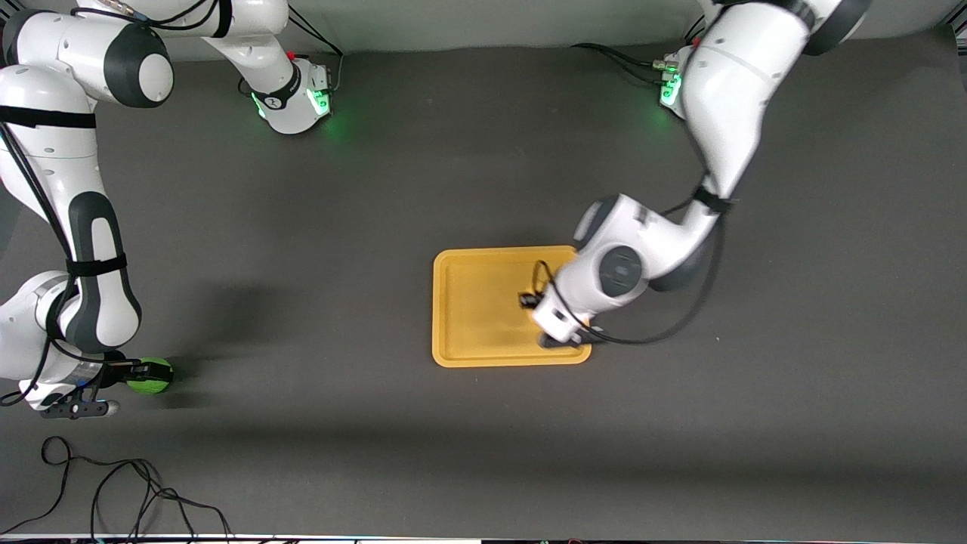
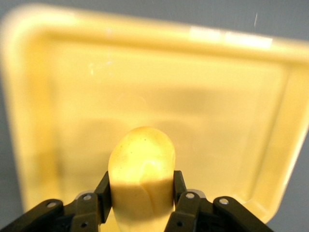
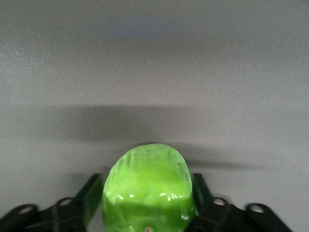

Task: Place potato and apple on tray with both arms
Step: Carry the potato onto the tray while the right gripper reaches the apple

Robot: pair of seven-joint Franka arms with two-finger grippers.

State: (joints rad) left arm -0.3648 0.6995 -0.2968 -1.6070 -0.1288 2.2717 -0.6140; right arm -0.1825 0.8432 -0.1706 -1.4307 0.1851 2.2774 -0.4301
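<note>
The left gripper (image 2: 140, 203) is clamped on the potato (image 2: 142, 169), its two fingers (image 2: 104, 191) pressed against the potato's sides, and it hangs over the tray (image 1: 453, 302) at the part toward the left arm's end; the front view hides the potato under the wrist. The tray lies flat near the middle of the table (image 1: 483, 151) and nothing else shows on it. The right gripper (image 3: 147, 212) is closing on the apple (image 1: 149, 375), well apart from the tray at the right arm's end of the table; whether the apple is touching the table or just off it, I cannot tell. My reading is that the potato is about ready to be set down while the apple has the whole trip to make. What could go wrong: if the left gripper lets go from too high, the lumpy potato may roll and hop the low rim, since it is being held close to that edge of the tray. The apple looks glossy, so it might squirm loose on the way. When the right arm brings it in, the two arms could crowd each other over the tray unless the left one clears out first. Count: one potato, one apple, one tray, two arms, two grippers.
</note>
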